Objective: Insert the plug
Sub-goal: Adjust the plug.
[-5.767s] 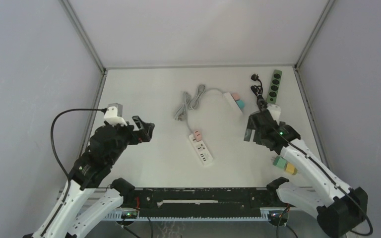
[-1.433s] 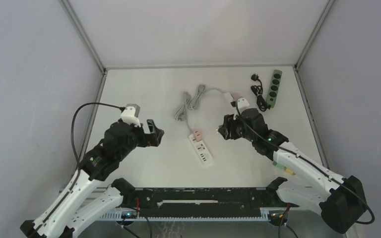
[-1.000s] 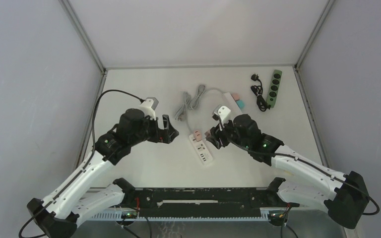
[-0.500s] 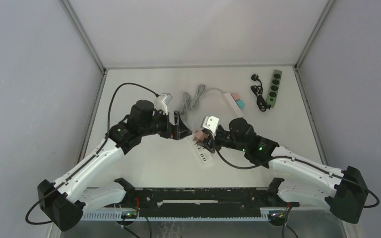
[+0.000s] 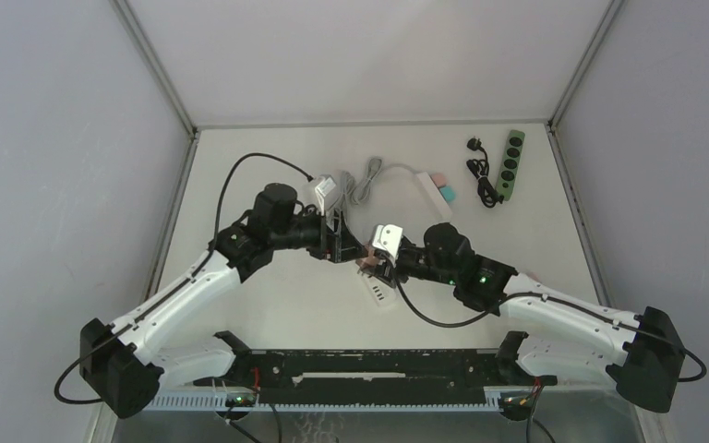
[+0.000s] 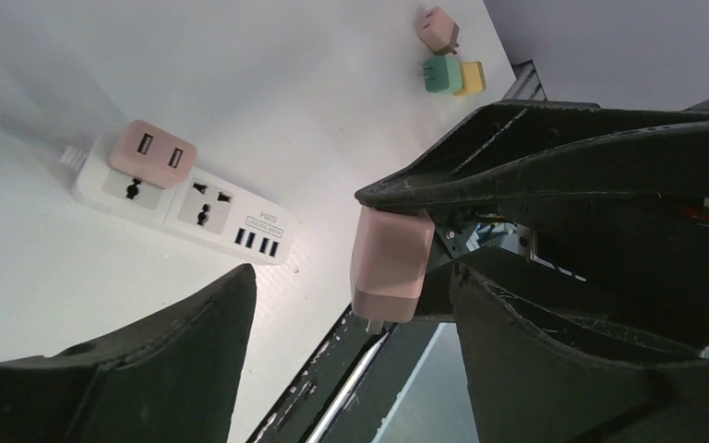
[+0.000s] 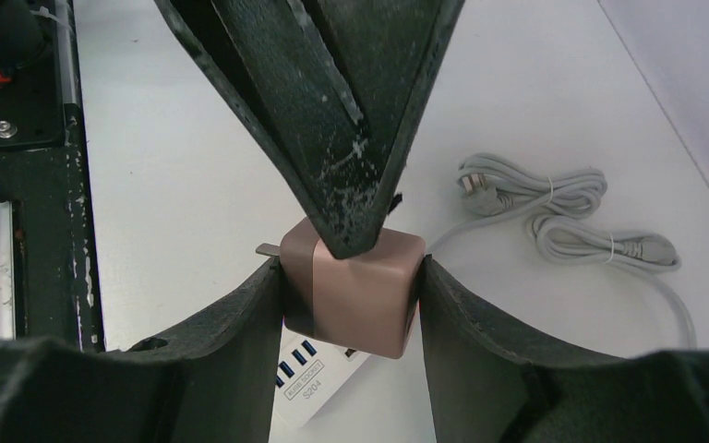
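Note:
My right gripper [image 7: 349, 268] is shut on a pink cube plug [image 7: 355, 295], holding it by two opposite sides with a metal prong sticking out to the left. It hangs high above the white power strip [image 5: 377, 288], which has a pink adapter [image 6: 152, 152] seated in its end socket. My left gripper [image 6: 351, 277] is open and straddles the same plug [image 6: 390, 263], with a gap on each side of it. In the right wrist view one left finger [image 7: 332, 138] comes down onto the plug's top. The two grippers meet at the table's centre [image 5: 355, 251].
A coiled grey cable [image 5: 355, 189] lies behind the strip. Further right are a second white strip with pink and teal plugs [image 5: 436, 189], a black cord [image 5: 480, 171] and a green power strip [image 5: 510, 162]. Loose pink, teal and yellow adapters [image 6: 443, 74] lie to the near right.
Both arms have swung in to the centre above the white strip. The right carried the pink plug there. The left gripper's jaws have narrowed around it.

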`<action>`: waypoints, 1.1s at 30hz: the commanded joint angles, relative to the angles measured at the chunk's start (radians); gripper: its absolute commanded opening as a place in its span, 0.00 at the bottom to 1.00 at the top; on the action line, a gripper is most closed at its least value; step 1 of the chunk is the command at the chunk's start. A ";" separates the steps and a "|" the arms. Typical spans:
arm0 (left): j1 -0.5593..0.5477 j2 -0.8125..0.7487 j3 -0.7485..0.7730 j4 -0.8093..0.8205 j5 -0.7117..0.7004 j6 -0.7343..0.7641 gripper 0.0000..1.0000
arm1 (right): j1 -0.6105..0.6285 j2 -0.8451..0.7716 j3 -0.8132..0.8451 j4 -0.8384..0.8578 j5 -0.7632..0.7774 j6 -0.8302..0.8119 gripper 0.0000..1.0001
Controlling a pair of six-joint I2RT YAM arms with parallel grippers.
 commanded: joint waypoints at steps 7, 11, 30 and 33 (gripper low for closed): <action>-0.037 0.055 0.047 0.048 0.053 0.003 0.69 | 0.020 -0.011 0.016 0.065 0.005 -0.023 0.34; -0.046 0.065 0.051 0.048 0.065 0.013 0.62 | 0.021 -0.012 0.017 0.062 0.006 -0.024 0.34; -0.062 0.037 0.091 -0.041 0.102 0.164 0.09 | 0.021 -0.027 0.016 0.052 -0.017 -0.023 0.47; -0.062 0.021 0.122 -0.090 0.080 0.223 0.06 | 0.019 -0.043 0.016 0.027 -0.018 -0.027 0.62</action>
